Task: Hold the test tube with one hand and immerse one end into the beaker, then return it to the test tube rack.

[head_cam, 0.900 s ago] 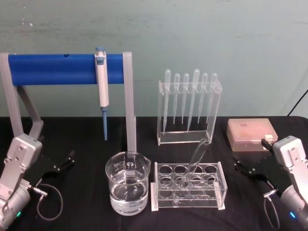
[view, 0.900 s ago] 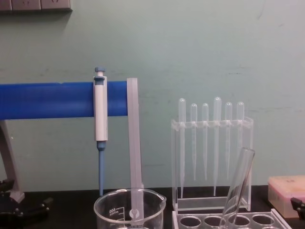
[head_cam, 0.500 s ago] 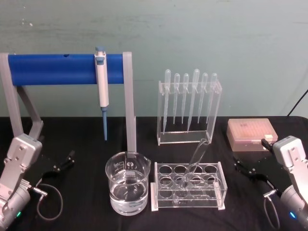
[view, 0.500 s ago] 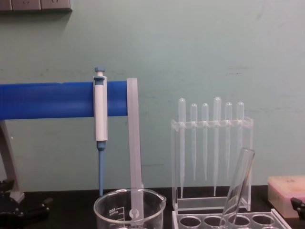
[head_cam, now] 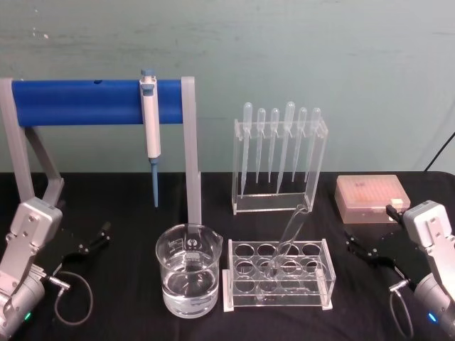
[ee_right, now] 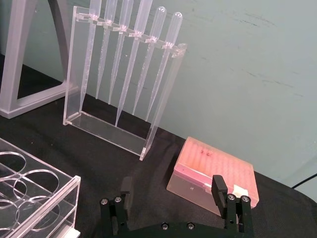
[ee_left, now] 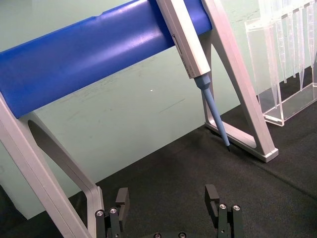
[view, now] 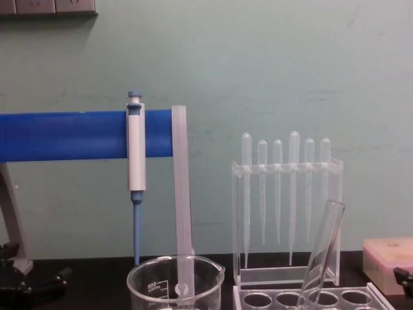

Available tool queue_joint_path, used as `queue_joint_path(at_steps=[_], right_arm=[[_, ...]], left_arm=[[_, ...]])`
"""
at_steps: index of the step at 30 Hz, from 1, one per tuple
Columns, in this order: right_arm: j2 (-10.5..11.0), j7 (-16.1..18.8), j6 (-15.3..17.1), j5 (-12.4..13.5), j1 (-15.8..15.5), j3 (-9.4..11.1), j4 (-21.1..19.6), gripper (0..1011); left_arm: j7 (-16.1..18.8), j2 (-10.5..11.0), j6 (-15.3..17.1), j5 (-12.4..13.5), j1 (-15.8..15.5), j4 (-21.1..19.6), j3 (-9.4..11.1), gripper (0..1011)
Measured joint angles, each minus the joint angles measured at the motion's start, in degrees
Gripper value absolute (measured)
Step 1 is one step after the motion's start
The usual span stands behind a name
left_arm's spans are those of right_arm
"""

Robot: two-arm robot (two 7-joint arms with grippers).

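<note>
The test tube is leaning in the rack beside the beaker; left gripper and right gripper are hovering at the sides, jaws wide open, empty

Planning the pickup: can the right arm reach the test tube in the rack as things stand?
Probably yes. The test tube leans rightward out of the rack, its upper part exposed; the right gripper sits open beside the rack with nothing standing between.
</note>
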Motion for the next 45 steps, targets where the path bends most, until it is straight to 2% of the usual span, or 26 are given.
queue_joint_path(at_steps=[45], right_arm=[[0.00,0.00,0.00,0.00,0.00,0.00,0.00,1003]], left_arm=[[0.00,0.00,0.00,0.00,0.00,0.00,0.00,1000]])
